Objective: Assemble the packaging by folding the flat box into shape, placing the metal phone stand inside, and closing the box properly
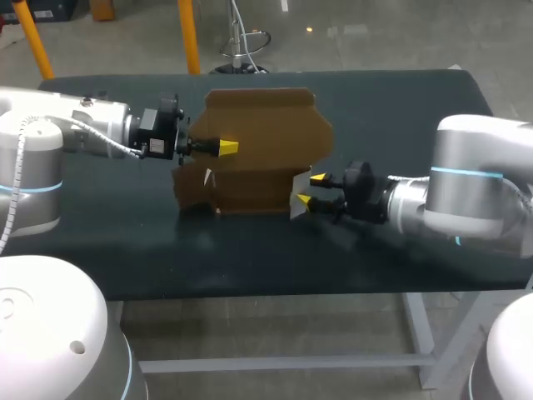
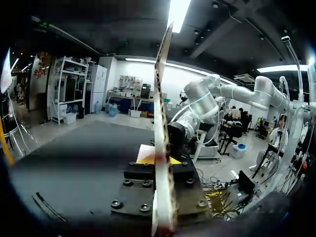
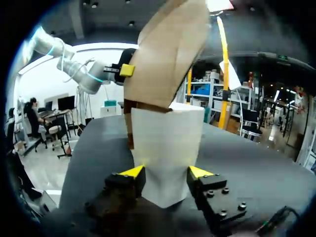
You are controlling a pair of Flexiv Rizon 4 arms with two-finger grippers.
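Half-folded brown cardboard box in the middle of the dark desk, tall back panel raised, low front wall facing the near edge, white flap sticking out at the right end. Judged light, thin and springy: likely to bow or unfold when let go, easy to crease or tear if pinched hard, and prone to slide on the smooth desk unless steadied from both ends. Best taken by panel edges and flaps close to the score lines, not mid-panel; push near a crease for a clean bend.

Left end effector clamped on the raised panel's upper left part, cardboard seen edge-on between the yellow tips in the left wrist view. Right end effector spread wide at the box's right end, white flap lying in the gap between the two fingers; no firm pinch to be made out, so taken as open and merely bracketing the flap.

As a container: not yet closed up, top open, walls only partly formed. Nothing seen inside the part on show; interior behind the front wall largely hidden. Metal phone stand not to be found in any view, so loading looks some way off.
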